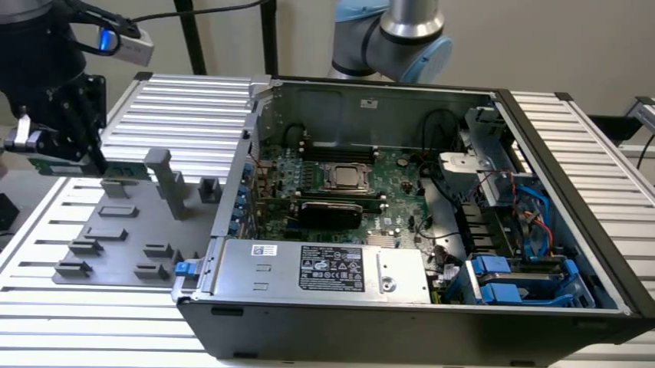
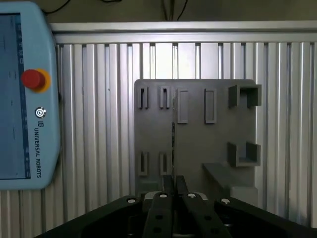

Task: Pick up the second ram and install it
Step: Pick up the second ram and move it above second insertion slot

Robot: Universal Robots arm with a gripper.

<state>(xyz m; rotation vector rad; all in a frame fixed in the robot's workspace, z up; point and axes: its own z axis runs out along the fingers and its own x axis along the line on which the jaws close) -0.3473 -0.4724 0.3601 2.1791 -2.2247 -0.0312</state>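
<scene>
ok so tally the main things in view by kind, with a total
ram stick: 1, gripped edge-on in the jaws above the plate
grey holder plate: 1
open computer case: 1
teach pendant: 1
total: 4
</scene>
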